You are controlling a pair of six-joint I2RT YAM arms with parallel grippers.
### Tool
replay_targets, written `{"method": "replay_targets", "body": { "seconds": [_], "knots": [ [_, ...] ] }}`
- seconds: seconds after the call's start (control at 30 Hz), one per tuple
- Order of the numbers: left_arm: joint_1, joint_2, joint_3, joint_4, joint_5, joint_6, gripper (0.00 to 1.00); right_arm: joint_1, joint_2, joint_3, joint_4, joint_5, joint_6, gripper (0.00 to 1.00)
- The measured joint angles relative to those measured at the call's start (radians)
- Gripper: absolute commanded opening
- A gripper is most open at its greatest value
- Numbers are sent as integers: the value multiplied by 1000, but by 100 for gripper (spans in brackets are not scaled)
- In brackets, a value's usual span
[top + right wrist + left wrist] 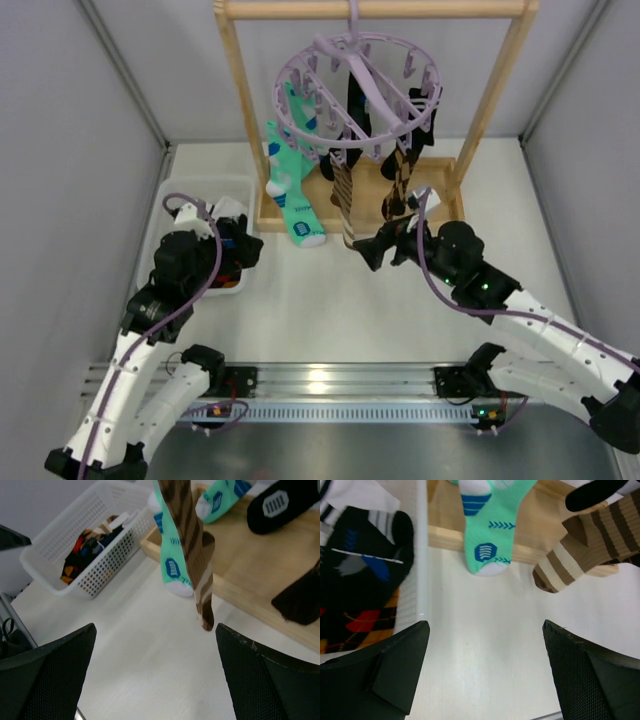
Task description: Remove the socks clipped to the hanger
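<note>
The lilac hanger hangs by its hook from the wooden frame. The socks are clipped to it: a mint-green sock, a black sock and brown-striped socks. My right gripper is open just below the tip of one brown sock, which dangles ahead of the gap, apart from the fingers. My left gripper is open at the basket's right side, with only bare table between its fingers. The mint sock and a brown sock hang ahead of it.
A white basket at the left holds red-orange-black patterned socks. The light wooden frame stands on a wooden base at the back. Grey walls close in both sides.
</note>
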Motion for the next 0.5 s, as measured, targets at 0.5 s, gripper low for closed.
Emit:
{"method": "replay_targets", "body": {
  "seconds": [0.5],
  "knots": [
    [-313,264,200,100,-50,-139,99,61,477,121,189,161,-191,85]
  ]
}}
